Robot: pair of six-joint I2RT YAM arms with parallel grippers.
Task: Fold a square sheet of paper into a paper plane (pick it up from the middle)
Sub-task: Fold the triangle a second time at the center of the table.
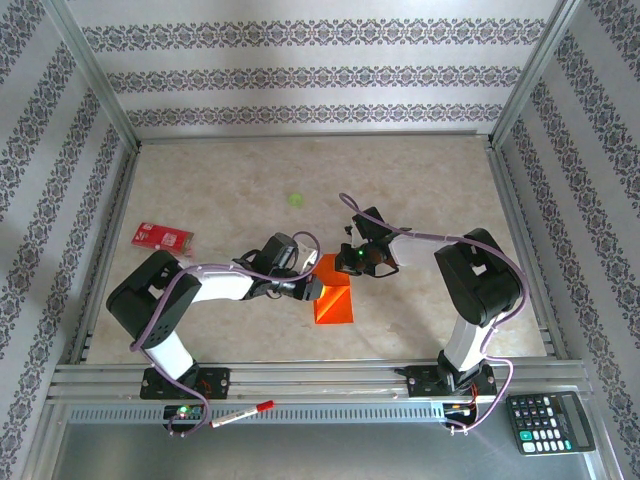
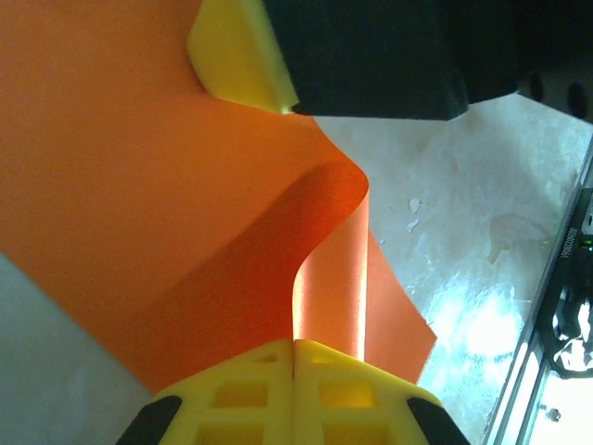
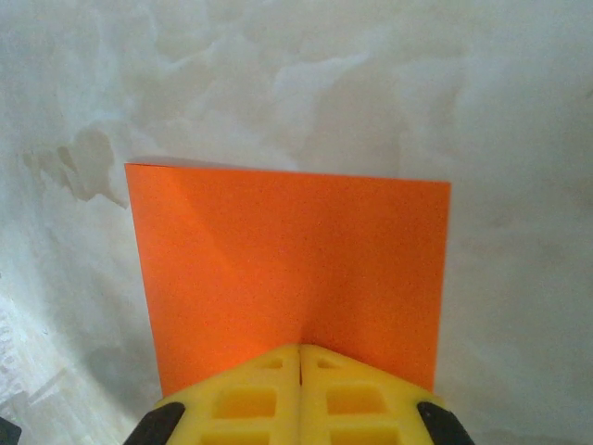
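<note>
Yellow moulded jaws of the left gripper [image 2: 295, 347] are pressed tight on a curled-up fold of the square sheet of paper [image 2: 139, 185]. The right gripper [image 3: 301, 350] pinches its flat edge, jaws closed. The thin, matte orange sheet lies between them on the marbled counter [image 1: 420, 190], long axis near-to-far.

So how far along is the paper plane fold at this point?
Done: the thin bright orange square sheet of paper is gripped on two sides. In hand: the left gripper and right gripper, both shut on it, bow it upward, seemingly folding a corner over, with the sheet already folded in half. Left: no pointed dart shape shows, so most of the folding.
</note>
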